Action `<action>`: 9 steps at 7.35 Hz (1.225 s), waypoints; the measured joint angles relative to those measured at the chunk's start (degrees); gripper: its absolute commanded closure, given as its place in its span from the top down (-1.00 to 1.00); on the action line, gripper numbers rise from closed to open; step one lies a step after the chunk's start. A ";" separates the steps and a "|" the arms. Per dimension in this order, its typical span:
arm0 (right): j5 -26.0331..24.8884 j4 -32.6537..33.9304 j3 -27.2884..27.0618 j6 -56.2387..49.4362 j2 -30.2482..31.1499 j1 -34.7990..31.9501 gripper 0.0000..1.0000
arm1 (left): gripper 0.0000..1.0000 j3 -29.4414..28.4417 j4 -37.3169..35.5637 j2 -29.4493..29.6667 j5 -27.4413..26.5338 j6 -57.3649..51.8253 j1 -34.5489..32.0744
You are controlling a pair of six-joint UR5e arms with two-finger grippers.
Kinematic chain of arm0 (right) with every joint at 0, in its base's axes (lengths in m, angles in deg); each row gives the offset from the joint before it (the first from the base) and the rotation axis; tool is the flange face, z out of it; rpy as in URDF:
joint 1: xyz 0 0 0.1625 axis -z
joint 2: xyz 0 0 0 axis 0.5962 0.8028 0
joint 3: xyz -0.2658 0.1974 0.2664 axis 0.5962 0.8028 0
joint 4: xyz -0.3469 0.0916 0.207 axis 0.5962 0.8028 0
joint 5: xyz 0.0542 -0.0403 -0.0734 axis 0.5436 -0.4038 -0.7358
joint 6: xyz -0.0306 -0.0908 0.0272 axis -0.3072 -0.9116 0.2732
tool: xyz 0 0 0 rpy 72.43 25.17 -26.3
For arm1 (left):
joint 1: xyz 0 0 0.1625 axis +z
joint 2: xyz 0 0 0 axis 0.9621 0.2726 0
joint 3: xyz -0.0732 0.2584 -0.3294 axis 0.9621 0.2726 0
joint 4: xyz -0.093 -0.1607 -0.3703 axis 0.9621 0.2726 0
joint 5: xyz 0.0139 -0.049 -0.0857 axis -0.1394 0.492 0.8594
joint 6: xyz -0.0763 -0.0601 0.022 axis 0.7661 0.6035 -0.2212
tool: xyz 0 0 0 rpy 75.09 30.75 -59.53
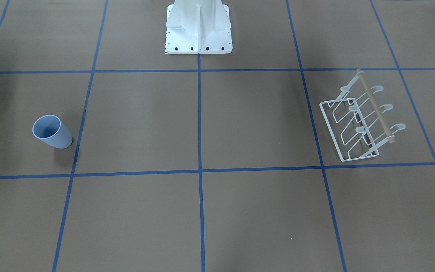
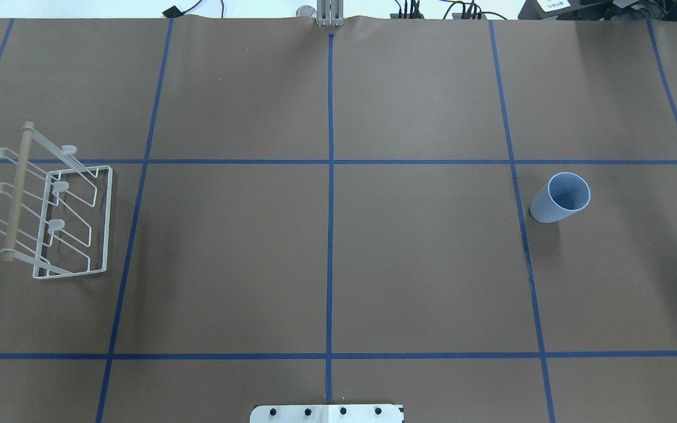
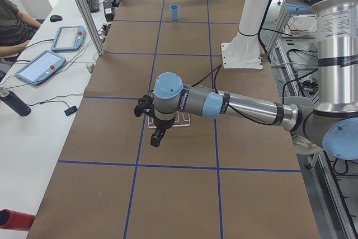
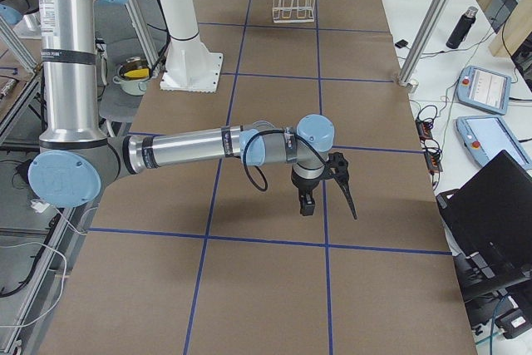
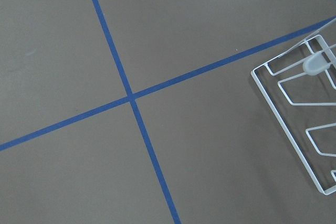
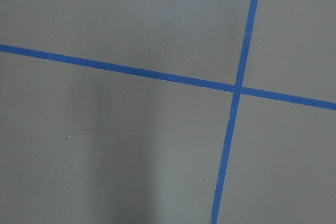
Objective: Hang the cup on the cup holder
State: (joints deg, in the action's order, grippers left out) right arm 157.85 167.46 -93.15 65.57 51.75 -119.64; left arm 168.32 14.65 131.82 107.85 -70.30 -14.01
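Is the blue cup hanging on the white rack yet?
No, the cup stands mouth-up on the table, far across from the rack.

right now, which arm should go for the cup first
Right. In the overhead view the cup stands upright in the right half of the table, while the cup holder sits far off in the left half.

Brown table (image 2: pixel 421 264), blue tape grid (image 2: pixel 331 235). On it: cup (image 2: pixel 560 205) upright at robot's right; cup holder (image 2: pixel 17 191) at left, well apart.
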 measured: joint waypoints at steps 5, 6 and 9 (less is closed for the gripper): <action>0.20 -0.61 0.61 -0.29 -0.26 0.61 1.00 | 0.96 2.38 0.15 -1.10 0.31 5.82 0.15; 0.47 -2.02 0.72 -0.26 -0.05 0.68 1.00 | 0.96 3.15 0.10 -1.11 0.40 6.59 0.15; 0.99 -5.99 0.73 0.16 0.68 1.47 0.98 | 0.96 4.39 -0.14 -2.03 0.46 7.08 0.22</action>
State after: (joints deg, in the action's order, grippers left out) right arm 158.84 161.47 -92.42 65.73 52.43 -118.17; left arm 172.72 14.51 129.79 108.31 -63.22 -13.80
